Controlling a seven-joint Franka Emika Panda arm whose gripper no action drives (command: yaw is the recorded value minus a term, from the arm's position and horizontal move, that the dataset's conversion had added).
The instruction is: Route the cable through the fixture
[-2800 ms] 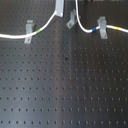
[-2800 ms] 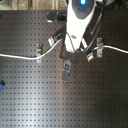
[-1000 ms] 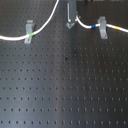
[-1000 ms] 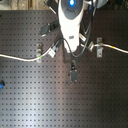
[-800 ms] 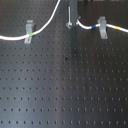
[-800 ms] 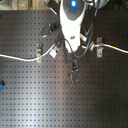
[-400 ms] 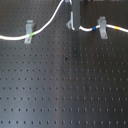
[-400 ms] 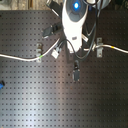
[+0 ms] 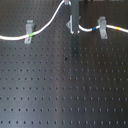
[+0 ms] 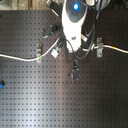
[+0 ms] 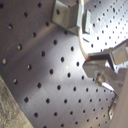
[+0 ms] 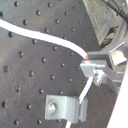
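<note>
Gripper (image 12: pixel 96 69) sits a bit further toward the first exterior view's right than 2.8 s ago, and hangs straight now, not tilted. White robot arm with a blue light (image 10: pixel 75 7) shifted the same way in the second exterior view.

Long thin white flexible cable (image 9: pixel 50 20) is pinched between the closed gripper fingers, clearest in the second wrist view. It is a smooth white cord with 4 short colour bands in view: green (image 9: pixel 31 35), red, blue (image 9: pixel 94 29), yellow (image 9: pixel 116 28). From the gripper, 1 run climbs to the top edge of the first exterior view, then sags down toward the first exterior view's left. The other run leaves the gripper low toward the first exterior view's right, through an upright broad grey clip (image 9: pixel 102 27) near the gripper, blue band on the gripper side, yellow band past it.

Small silver-grey leaning metal clip fixture (image 9: pixel 30 31), wide splayed foot, stands well apart from the gripper toward the first exterior view's left. Cable crosses its lower part, green band right there. Cannot tell if the cable is inside the fixture or only beside it.

Everything sits on a black perforated board (image 9: pixel 64 95).
</note>
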